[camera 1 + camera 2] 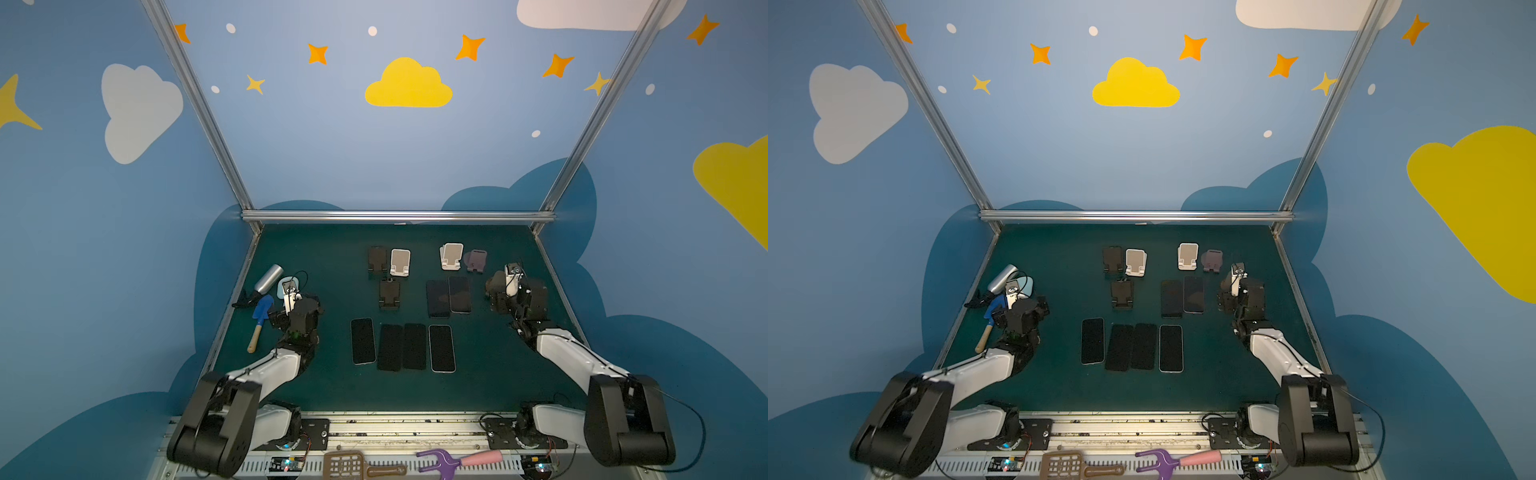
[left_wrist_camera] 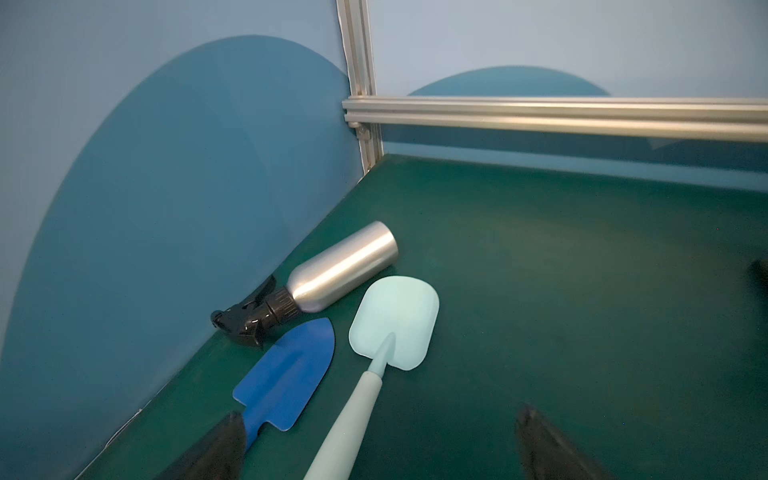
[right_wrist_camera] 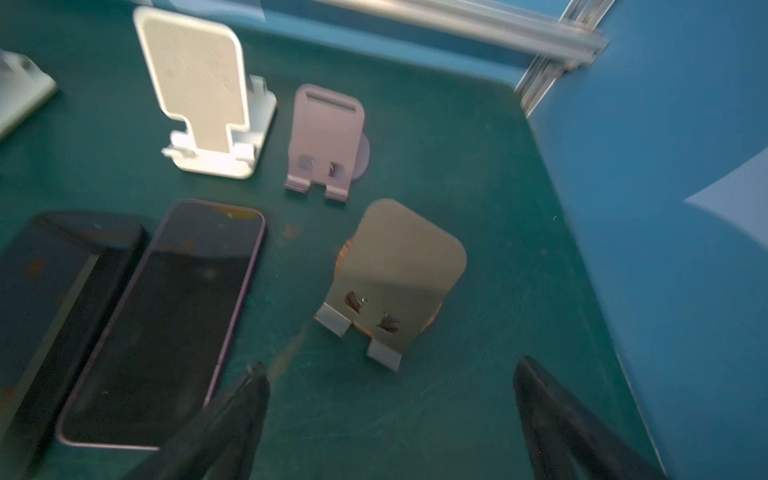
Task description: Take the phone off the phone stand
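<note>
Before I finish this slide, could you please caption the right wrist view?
Open right claw faces an empty tan stand; a purple-edged phone lies flat nearby on the green mat.

A dark green bench (image 1: 316, 257) lies beneath the jaws, its surface scuffed in the right wrist view. Ahead of the jaws an aluminium rail (image 1: 399, 216) runs along its far edge, and slanted aluminium posts (image 1: 195, 104) rise from the rail's ends. Blue walls (image 1: 316, 158) stand ahead of and outward of both jaws, painted with a yellow cloud (image 1: 408, 85), white clouds (image 1: 139, 110), orange stars (image 1: 318, 54) and darker blue cloud shapes (image 1: 519, 195) low down. Behind the jaws a pale metal rail runs along the bench's near edge.
</note>
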Controlling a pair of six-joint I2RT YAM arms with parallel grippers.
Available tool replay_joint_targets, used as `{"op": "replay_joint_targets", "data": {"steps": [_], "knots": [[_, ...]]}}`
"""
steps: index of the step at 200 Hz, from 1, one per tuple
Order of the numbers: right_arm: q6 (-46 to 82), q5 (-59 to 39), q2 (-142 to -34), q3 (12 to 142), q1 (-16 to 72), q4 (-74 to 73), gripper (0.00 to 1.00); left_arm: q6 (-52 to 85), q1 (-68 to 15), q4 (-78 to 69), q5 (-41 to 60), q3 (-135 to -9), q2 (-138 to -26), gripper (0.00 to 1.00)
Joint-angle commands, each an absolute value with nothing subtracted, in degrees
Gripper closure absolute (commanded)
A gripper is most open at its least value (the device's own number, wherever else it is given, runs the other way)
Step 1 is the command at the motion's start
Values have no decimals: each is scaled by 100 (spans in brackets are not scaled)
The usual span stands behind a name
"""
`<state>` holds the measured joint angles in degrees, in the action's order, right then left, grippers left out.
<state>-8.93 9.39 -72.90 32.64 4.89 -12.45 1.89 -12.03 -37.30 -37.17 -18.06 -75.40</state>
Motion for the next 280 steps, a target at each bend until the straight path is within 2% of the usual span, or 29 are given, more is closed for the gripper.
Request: {"op": "replay_joint_targets", "data": {"steps": [1, 15, 29, 49, 92, 124, 146, 168, 183, 195, 207, 222, 239, 255, 280], "knots": [[-654, 462, -7262, 3656, 383, -1087, 8, -48, -975, -4643, -2989, -2019, -8080, 0], [-327, 325, -7091, 3435, 277, -1390, 8, 161, -616, -4622, -2204, -2221, -8463, 0], [-684, 157, -7051, 3216, 248, -1733, 8, 161, -449, -3907, -1796, -2478, -8370, 0], [-483, 150, -6996, 3383, 244, -1147, 8, 374, -179, -4050, -1440, -2469, -8596, 0], [-265, 119, -6892, 3377, 247, -990, 8, 457, -70, -4236, -1357, -2392, -8673, 0], [-10, -311, -6911, 3372, 45, -754, 8, 457, -70, -4234, -1351, -2391, -8674, 0], [-21, -483, -6975, 2941, -6, -1784, 8, 457, -68, -4236, -1354, -2391, -8676, 0], [239, -643, -7516, 3172, 0, -1679, 8, 457, -65, -4236, -1354, -2391, -8676, 0], [37, -428, -8061, 2697, 188, -2799, 7, 457, -70, -4236, -1354, -2391, -8675, 0], [-538, -385, -8503, 2328, 315, -4326, 5, 457, -70, -4236, -1354, -2398, -8680, 0], [32, 108, -8774, 2333, 270, -4730, 5, 457, -65, -4230, -1354, -2403, -8677, 0], [163, 0, -8604, 2540, 176, -4059, 5, 457, -72, -4228, -1349, -2401, -8684, 0], [404, 35, -8355, 3326, 171, -1948, 5, 457, -69, -4220, -1351, -2407, -8684, 0], [90, -25, -8375, 3086, 160, -2511, 5, 457, -68, -4210, -1352, -2418, -8692, 0], [379, 53, -8350, 3204, 180, -2212, 5, 466, -70, -4192, -1353, -2435, -8714, 0]]}}
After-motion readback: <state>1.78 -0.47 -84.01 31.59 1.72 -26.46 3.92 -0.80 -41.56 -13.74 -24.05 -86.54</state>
